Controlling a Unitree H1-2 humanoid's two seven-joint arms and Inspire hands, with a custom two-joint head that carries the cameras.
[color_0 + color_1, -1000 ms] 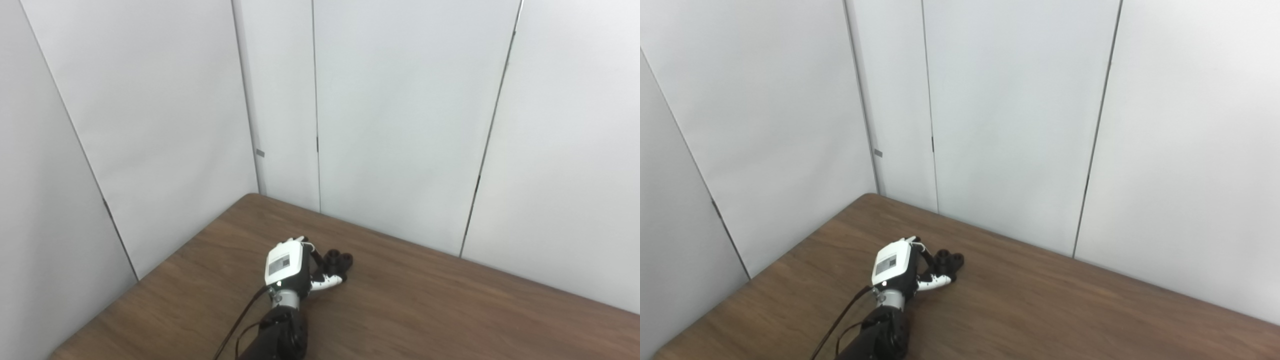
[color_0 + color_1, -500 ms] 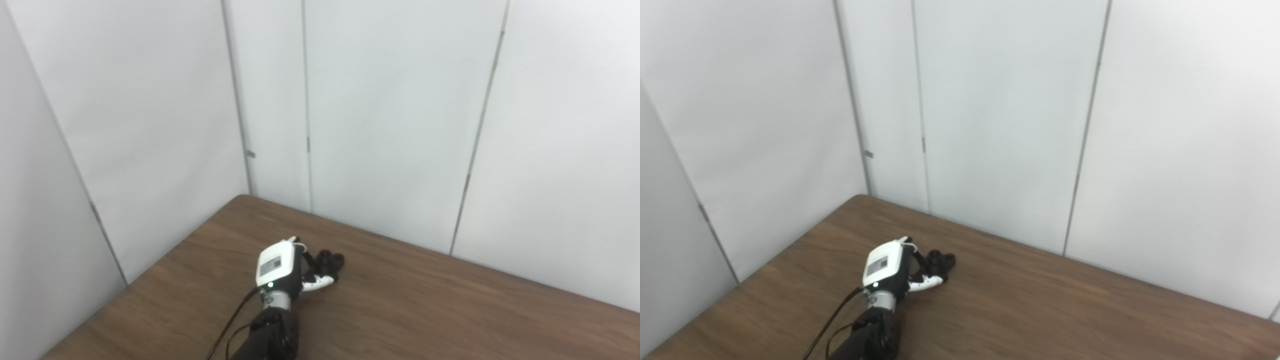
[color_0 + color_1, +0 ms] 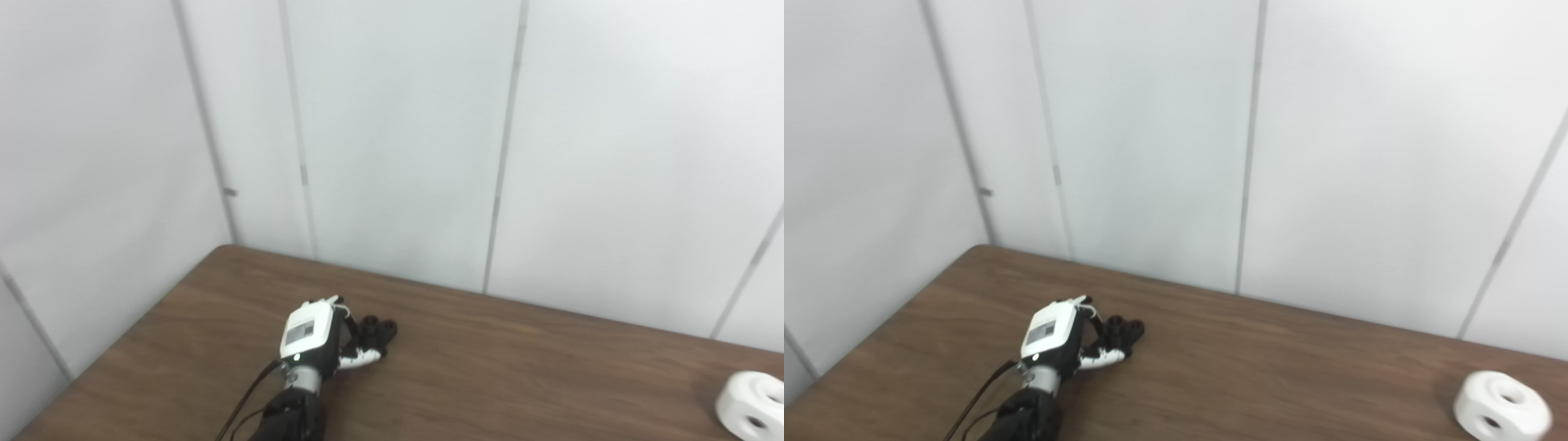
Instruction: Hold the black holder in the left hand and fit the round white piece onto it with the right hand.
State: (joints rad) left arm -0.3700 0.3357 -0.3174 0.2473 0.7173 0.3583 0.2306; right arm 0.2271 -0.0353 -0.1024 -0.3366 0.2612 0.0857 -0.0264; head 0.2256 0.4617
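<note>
— Where the scene is widest, what is seen?
— Pale wall panels [image 3: 398, 135] are seen behind, and a brown wooden table [image 3: 520, 367] is spread below them, its far left corner set against the panels.

— What is found on the table?
— Toward its right edge, the round white piece [image 3: 1500, 407] is found lying alone, with holes visible in its side; it is cut off partly by the picture's edge in the left eye view. It is kept well apart from everything else.

— And the left hand?
— The left hand [image 3: 312, 337] is seen toward the table's left side, its white back turned upward, with the arm brought in from the bottom edge. Its fingers are curled around the black holder [image 3: 378, 329], which is held low, at or just above the table; contact with the wood cannot be told.

— Is the right hand shown?
— It is not shown in either view.
</note>
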